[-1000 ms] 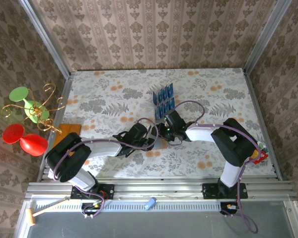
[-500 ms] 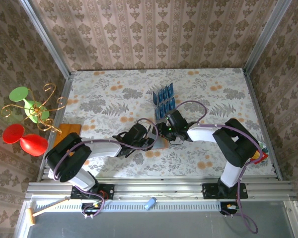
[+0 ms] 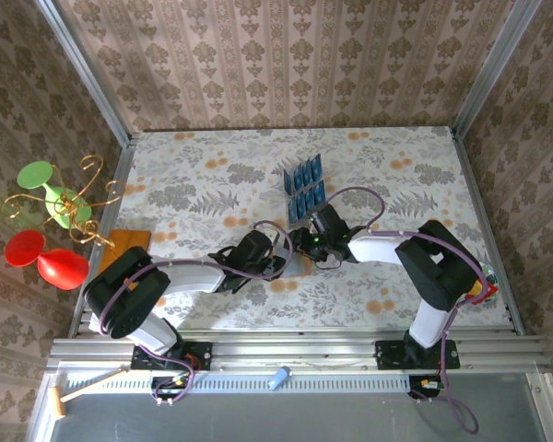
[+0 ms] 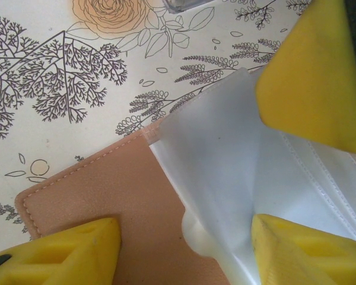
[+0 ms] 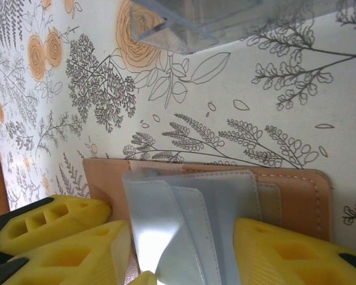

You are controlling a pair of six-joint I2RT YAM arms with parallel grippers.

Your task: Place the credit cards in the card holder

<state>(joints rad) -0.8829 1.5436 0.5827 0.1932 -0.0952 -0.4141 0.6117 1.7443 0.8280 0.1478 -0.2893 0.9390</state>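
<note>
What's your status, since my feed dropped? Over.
Left gripper open, right gripper open, both astride tan leather-look folding wallet. Its clear sleeves look empty. Small blue cards stand in clear plastic slotted rack. No obstruction seen.

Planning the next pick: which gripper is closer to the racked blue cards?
Right. The right gripper sits just short of the cards; the left gripper is farther off, nearer the front and to its left.

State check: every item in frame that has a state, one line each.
card holder: open, lying flat on the table, clear sleeves lifted up
credit cards: standing upright in the clear rack
left tool: open, one finger on the leather, the other at the sleeves
right tool: open, sleeves between its fingers
</note>
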